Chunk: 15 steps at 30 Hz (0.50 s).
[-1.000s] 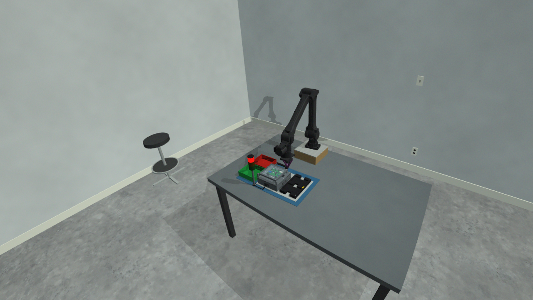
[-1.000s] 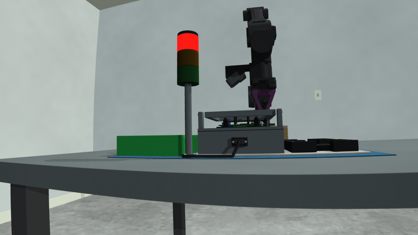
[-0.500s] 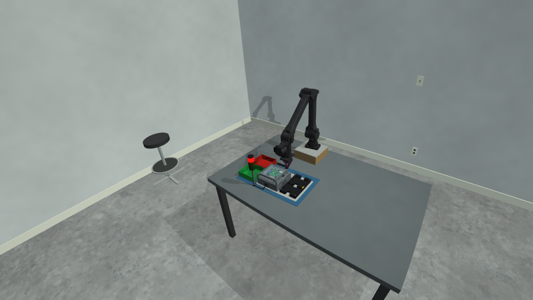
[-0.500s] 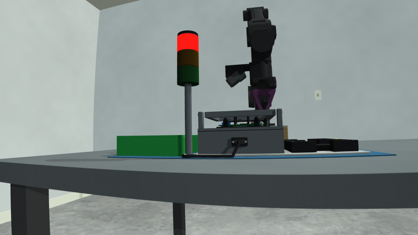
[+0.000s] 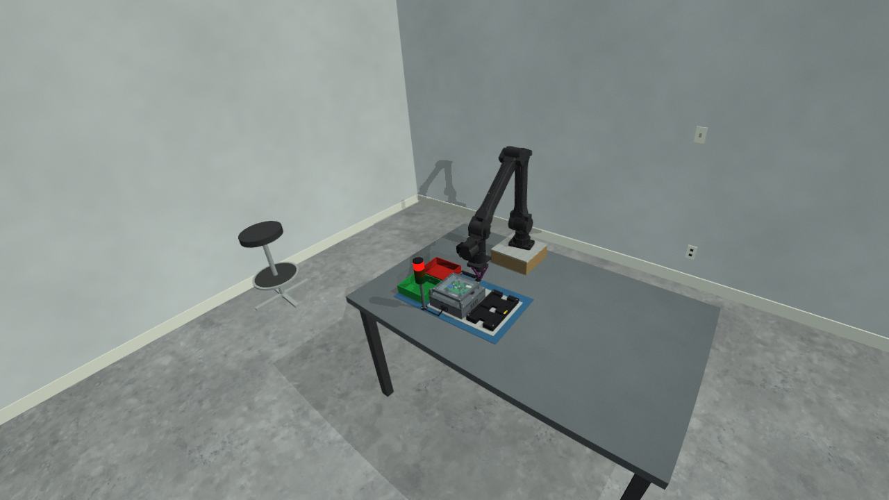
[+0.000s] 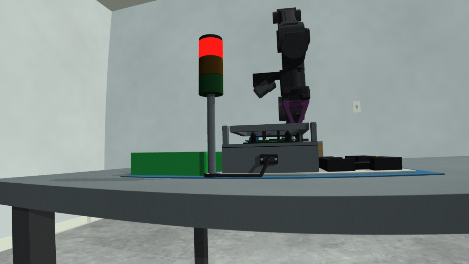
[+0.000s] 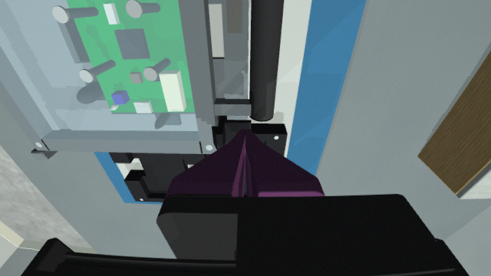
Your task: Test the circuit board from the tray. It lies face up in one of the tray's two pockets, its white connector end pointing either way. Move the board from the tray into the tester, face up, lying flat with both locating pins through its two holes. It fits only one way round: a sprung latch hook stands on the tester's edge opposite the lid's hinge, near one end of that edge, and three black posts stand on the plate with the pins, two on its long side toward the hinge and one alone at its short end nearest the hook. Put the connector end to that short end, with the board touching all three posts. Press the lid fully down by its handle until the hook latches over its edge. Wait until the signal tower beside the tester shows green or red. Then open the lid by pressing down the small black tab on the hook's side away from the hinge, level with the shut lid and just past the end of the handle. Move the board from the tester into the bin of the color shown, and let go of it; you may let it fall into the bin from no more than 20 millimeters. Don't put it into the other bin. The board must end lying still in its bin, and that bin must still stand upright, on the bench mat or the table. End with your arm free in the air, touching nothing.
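Note:
The green circuit board (image 7: pixel 130 57) (image 5: pixel 458 285) (image 6: pixel 272 140) lies face up in the grey tester (image 5: pixel 453 304) (image 6: pixel 268 160), under the clear lid (image 7: pixel 123 138) (image 6: pixel 268 127), with its white connector toward the near lid edge in the wrist view. The signal tower (image 6: pixel 210 47) (image 5: pixel 418 265) shows red. My gripper (image 7: pixel 245 136) (image 6: pixel 292 121) (image 5: pixel 478 278) is shut and empty. It points straight down, with its tips at the small black tab (image 7: pixel 268 134) just past the end of the black handle (image 7: pixel 265 57). Whether the lid is latched, I cannot tell.
A red bin (image 5: pixel 442 268) and a green bin (image 5: pixel 410 287) (image 6: pixel 163 163) stand beside the tester on the blue mat (image 5: pixel 521 303) (image 7: pixel 326 77). The black tray (image 5: pixel 494 307) (image 6: pixel 360 162) (image 7: pixel 153 176) lies on the tester's other side. The arm's wooden base block (image 5: pixel 519 255) (image 7: pixel 460 146) stands behind.

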Motion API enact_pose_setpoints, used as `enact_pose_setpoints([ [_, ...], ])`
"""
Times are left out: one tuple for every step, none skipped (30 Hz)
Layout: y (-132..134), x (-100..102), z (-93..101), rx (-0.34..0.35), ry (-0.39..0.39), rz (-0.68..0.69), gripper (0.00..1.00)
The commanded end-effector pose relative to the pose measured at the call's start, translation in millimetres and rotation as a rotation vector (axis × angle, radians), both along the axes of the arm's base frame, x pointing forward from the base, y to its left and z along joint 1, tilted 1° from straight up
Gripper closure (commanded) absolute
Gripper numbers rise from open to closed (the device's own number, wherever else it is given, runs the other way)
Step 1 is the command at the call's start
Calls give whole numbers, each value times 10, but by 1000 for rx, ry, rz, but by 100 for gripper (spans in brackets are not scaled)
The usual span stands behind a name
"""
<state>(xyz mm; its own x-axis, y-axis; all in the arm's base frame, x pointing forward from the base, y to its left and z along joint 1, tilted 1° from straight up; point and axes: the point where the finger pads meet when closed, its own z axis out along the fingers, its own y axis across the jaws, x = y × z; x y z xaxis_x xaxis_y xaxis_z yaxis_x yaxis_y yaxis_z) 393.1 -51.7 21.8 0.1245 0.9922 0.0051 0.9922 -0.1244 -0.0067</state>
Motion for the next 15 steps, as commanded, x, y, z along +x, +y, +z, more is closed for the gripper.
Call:
enact_pose_setpoints([
  [43,172,75,-5,-18,5,100],
  [43,172,75,-5,-18,5,100],
  [43,172,75,-5,-18,5,100],
  [43,172,75,-5,-18,5,100],
  [43,172,75,-5,-18,5,100],
  [43,172,75,-5,-18,5,100],
  [43,172,74,-5,-18,5,100],
  [43,168,66,-5,-18,5,100],
  [44,163,53,-6,-19,5,100],
  [44,158,40,-6,-20,5,100],
  [45,155,32,-6,-21,5,100],
  [45,154,30,-6,-21,5,100],
  [45,154,30,-6,-21,5,100],
  [45,154,30,-6,-21,5,100],
  [45,154,30,-6,-21,5,100],
])
